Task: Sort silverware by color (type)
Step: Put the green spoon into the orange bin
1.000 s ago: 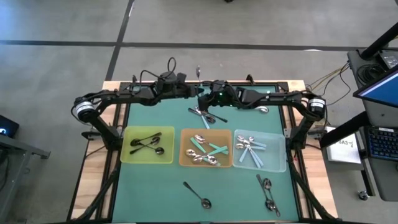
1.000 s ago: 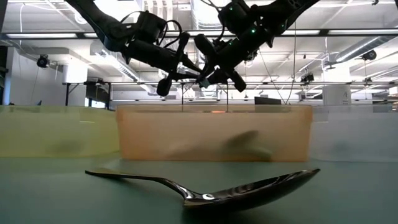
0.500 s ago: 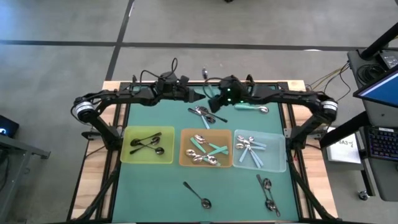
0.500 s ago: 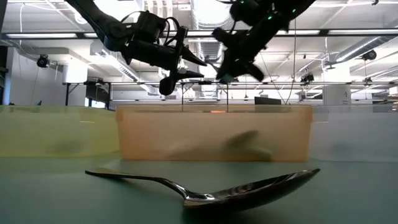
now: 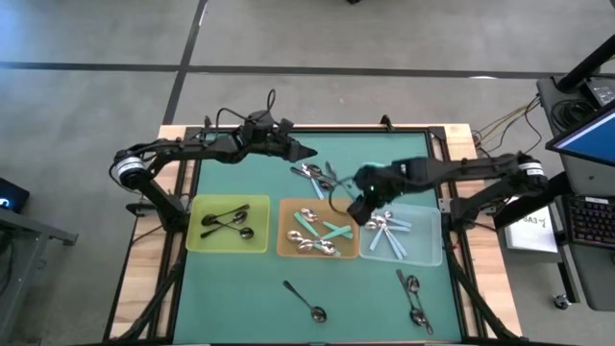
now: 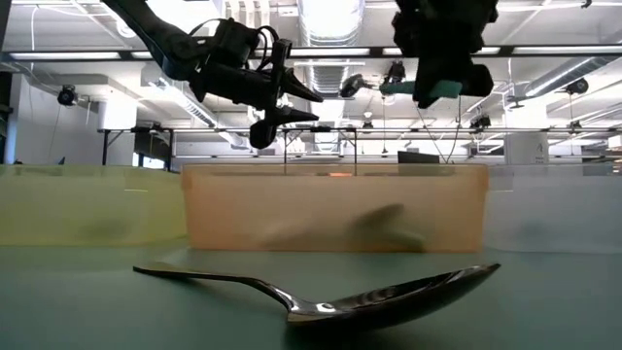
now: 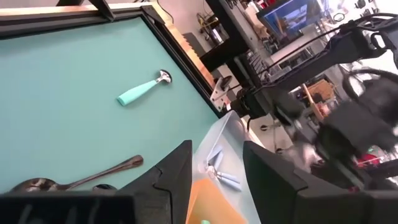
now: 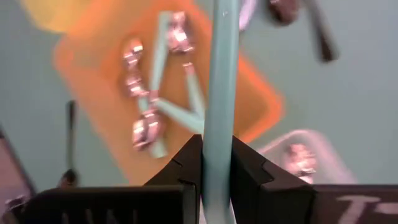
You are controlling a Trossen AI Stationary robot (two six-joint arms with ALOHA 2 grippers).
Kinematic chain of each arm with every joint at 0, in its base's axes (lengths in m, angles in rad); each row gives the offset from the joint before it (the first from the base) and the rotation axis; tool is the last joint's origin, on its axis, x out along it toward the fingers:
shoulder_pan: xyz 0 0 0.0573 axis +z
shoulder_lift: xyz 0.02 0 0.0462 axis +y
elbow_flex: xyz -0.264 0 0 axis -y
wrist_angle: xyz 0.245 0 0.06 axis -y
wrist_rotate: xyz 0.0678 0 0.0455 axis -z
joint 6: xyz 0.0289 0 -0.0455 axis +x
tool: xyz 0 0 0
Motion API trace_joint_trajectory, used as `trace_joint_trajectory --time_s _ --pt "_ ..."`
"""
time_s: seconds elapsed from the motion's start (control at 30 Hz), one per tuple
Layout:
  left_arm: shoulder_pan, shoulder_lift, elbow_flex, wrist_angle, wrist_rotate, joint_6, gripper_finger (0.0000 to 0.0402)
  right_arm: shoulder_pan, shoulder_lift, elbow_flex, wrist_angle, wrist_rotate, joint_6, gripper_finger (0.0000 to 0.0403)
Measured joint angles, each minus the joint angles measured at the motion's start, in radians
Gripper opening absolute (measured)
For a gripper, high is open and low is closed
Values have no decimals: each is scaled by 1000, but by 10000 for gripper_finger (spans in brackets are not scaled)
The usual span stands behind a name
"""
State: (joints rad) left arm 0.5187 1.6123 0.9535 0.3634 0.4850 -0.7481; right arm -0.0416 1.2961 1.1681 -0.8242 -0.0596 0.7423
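1. Spoon w/ teal handle [image 8: 219, 93] is clamped in the right claw [image 5: 360, 207]; the handle is seen running straight out between the two fingers in the right wrist view, but its long axis lies across the claw's own line.
2. Key relation: the right claw is held above the gap where the orange tray [image 5: 284, 207] meets the clear tray [image 5: 432, 252]. The teal-handled spoons lie in the orange tray, i.e. toward the left arm's side of the claw; the pale-blue ones lie in the clear tray.
3. Judgement: a short shift over the orange tray is probably needed before release, w/ the handle laid roughly along the spoons already there.
4. Left claw [image 6: 292, 102] is raised over the far part of the table [image 5: 240, 279], fingers spread, nothing held; seen clearly in the low view.
5. Loose silverware: a small heap [image 5: 312, 176] at the far middle, nearer the left claw; a teal-handled spoon [image 7: 143, 88] alone on the mat by the far edge; black-handled spoons in the yellow tray [image 5: 197, 240]; more spoons [image 5: 413, 298] at the near right, and a single spoon [image 5: 306, 301] at near centre.
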Motion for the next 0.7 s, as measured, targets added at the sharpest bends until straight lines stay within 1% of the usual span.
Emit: trace_joint_trajectory --time_s 0.13,0.2,0.3,0.43,0.53,0.63,0.7 --pt "5 0 0 -7 0 3 125 36 11 -40 48 -4 29 39" --pt "6 0 0 -10 1 3 125 34 9 -71 137 -20 6 39" --pt "11 0 0 -16 34 1 126 28 10 -124 268 -98 -36 39" --pt "12 -1 0 -22 84 0 126 16 37 -189 405 -201 -47 39" --pt "12 -1 0 -24 113 -1 126 17 54 -227 497 -232 -52 39" --pt "12 -1 0 -24 146 -1 126 18 62 -236 565 -238 -47 39" --pt "12 -2 0 -26 163 -1 126 17 62 -235 568 -234 -47 58"
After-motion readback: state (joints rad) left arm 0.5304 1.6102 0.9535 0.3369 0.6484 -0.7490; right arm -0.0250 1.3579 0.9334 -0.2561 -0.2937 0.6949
